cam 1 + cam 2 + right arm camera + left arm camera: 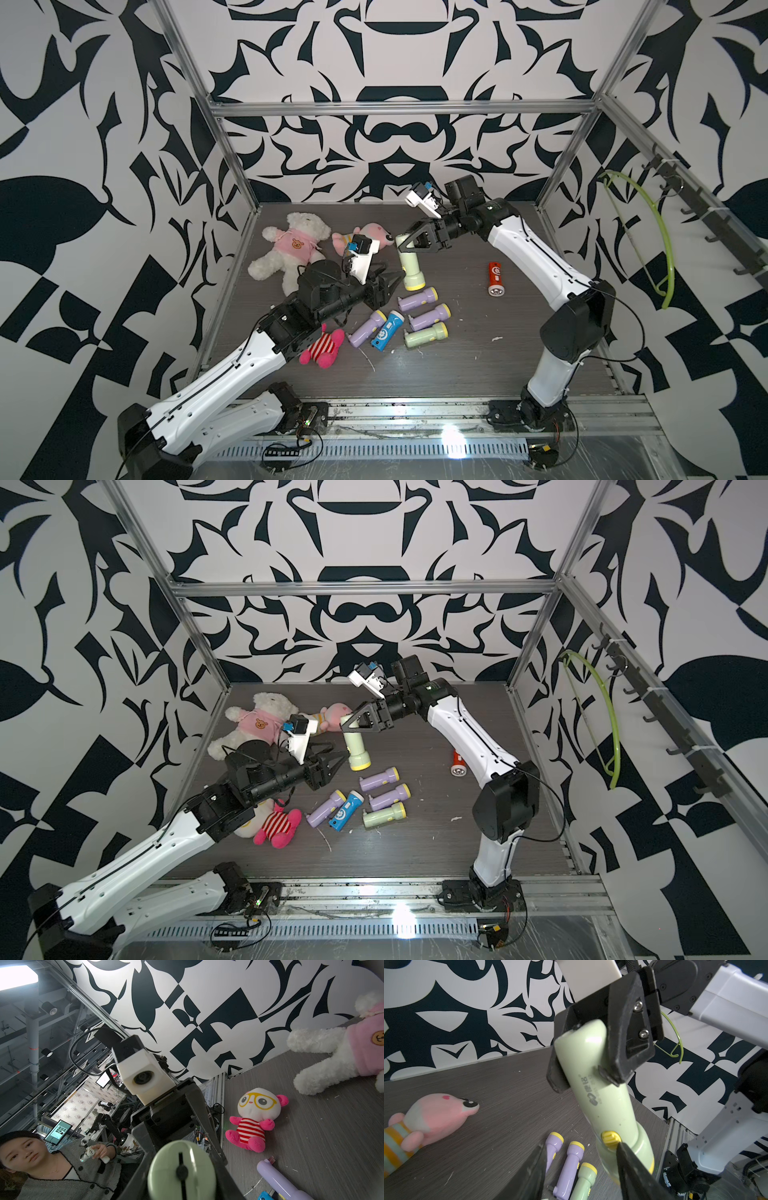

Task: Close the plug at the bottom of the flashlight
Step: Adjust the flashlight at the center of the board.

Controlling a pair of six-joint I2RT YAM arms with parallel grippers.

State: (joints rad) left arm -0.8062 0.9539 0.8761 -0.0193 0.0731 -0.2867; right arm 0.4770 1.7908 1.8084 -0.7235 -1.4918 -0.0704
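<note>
My right hand (404,245) pinches the green flashlight (409,268) near its bottom end; it hangs head-down, tilted, in the air. My left hand (397,281) is spread just beside the flashlight's head.

We've got swirly black-and-white walls (399,62) boxed in by an aluminium frame (399,109). Dark wood-grain tabletop (457,365) below, bright ceiling light (16,976) above.
</note>
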